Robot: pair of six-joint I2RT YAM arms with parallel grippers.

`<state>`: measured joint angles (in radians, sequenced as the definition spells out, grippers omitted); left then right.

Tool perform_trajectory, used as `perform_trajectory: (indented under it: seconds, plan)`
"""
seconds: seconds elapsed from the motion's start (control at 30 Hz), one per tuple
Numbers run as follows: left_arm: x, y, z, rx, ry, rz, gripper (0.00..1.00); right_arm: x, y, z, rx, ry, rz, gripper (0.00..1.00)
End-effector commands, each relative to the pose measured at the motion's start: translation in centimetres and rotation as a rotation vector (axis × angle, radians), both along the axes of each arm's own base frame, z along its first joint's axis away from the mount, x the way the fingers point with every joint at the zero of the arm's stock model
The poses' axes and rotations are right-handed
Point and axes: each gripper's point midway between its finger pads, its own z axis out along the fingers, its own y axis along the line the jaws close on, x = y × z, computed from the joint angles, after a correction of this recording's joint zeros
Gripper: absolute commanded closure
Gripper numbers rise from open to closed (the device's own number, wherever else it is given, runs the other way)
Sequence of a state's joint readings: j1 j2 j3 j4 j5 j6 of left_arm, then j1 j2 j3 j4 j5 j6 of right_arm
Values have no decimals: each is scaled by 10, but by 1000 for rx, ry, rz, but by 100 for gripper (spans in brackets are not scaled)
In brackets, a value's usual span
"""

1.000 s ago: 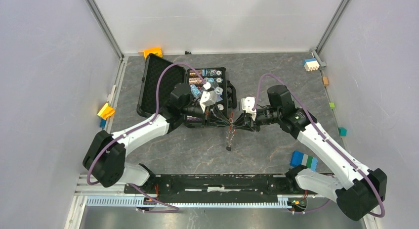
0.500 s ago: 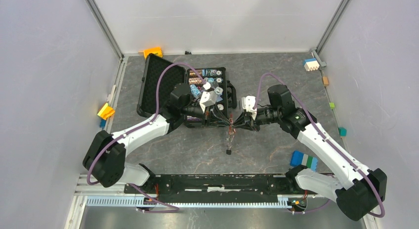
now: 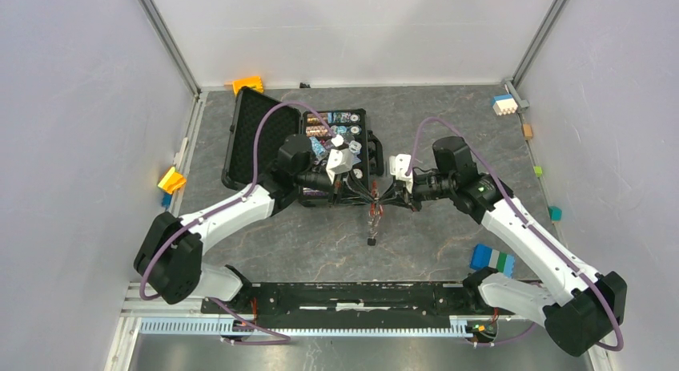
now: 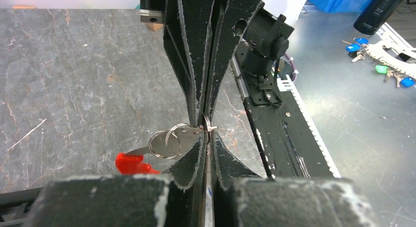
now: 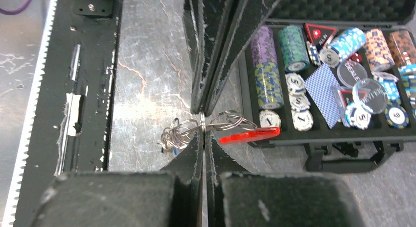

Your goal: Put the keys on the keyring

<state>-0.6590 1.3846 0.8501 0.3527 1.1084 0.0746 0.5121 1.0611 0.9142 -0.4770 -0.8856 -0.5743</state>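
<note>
Here, the keyring point(image 5: 230, 120): it is held in mid-air above the table point(image 3: 448, 114), between your two arms and just in front of the open case point(image 3: 248, 139).
Red tag point(image 5: 250, 135): long and narrow, it sits off the ring on the case side and crosses the case's near wall in your right wrist view.
Small rings point(image 5: 174, 136): a silvery tangle of loops on the other side of the fingers, toward the black rail point(image 3: 344, 295).
Keys: you cannot pick them out for certain. A small dark piece point(image 3: 371, 241) shows below the grippers in the top view, and whether it dangles or lies on the table cannot be told.
Left gripper point(image 4: 208, 138): pressed together on the ring's thin wire, its tips meeting the other arm's tips head-on.
Right gripper point(image 5: 203, 136): likewise pinched on the wire, from the opposite side.
Case: the lid lies flat open to the left, with rows of poker chips point(image 5: 267, 65) and blue-backed cards point(image 5: 324, 85) in the tray.
Table edges: an orange block point(image 3: 248, 84) at the far wall and a blue-and-green block point(image 3: 492, 259) near your right arm.
</note>
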Motion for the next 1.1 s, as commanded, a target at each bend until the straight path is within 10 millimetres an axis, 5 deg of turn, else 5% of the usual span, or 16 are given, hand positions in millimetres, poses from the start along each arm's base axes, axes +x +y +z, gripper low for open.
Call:
perform_trajectory:
  seconds: [0.0,0.3,1.07]
  plan:
    - [12,4,13,30,-110,47,85,20,-7,14,-54,-73,-74,100]
    - [21,10,8,123,-197,67,60,28,-10,6,-135,-89,-129,100]
    - [24,-15,-9,77,-188,40,64,33,2,3,-277,-141,-167,100]
